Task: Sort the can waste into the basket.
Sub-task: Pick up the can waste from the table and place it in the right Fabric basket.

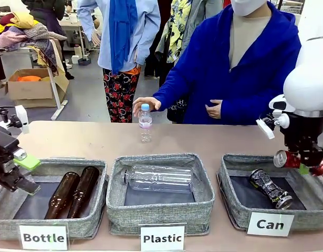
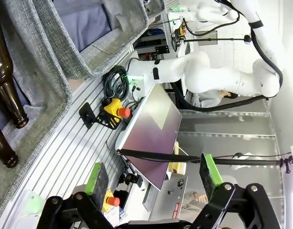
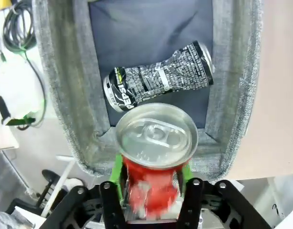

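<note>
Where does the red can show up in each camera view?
Front view: red can at far right, between the right tool's pads, above the Can basket.
Left wrist view: not in it.
Right wrist view: bottom centre, silver end toward the camera.
Shared landmark: the crushed black can lying in that basket.

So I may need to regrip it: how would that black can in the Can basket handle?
The black can is dented at the waist, so probably empty, light and easily crushed. Lying on its side in the basket, it may roll unevenly.
</note>
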You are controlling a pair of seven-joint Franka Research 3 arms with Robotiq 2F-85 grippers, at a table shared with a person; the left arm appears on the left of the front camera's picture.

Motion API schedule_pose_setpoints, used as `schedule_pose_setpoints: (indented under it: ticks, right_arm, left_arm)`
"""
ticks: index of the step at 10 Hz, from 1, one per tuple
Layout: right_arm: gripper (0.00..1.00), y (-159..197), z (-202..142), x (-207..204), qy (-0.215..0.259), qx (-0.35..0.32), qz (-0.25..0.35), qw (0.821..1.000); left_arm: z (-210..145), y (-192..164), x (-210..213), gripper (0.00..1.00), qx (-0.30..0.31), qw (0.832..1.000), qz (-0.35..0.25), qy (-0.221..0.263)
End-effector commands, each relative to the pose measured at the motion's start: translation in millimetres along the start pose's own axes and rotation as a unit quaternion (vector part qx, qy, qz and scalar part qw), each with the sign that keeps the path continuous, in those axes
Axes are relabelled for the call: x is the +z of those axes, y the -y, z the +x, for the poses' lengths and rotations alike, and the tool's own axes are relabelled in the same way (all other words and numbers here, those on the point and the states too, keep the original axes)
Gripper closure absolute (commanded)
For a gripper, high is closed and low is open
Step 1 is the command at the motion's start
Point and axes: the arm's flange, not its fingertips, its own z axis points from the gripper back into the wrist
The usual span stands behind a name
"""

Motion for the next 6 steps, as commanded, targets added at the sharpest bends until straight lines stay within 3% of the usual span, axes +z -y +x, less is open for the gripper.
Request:
schedule_pose_setpoints:
  ticks: [1,4,5,6]
  right_arm:
    - [0.00,1,2,0,0.009,-0.003,-0.005,1.000]
    - [0.00,2,3,3,0.050,-0.018,0.022,0.998]
    - [0.00,3,2,9,0.098,-0.045,0.069,0.992]
    - [0.00,8,1,17,0.170,-0.113,0.135,0.970]
  left_arm:
    - [-3,2,1,0.00,0.003,1.000,-0.002,-0.003]
    - [-3,2,1,0.00,0.003,1.000,-0.002,-0.003]
    - [-3,2,1,0.00,0.003,1.000,-0.002,-0.003]
    - [-3,2,1,0.00,0.003,1.000,-0.002,-0.003]
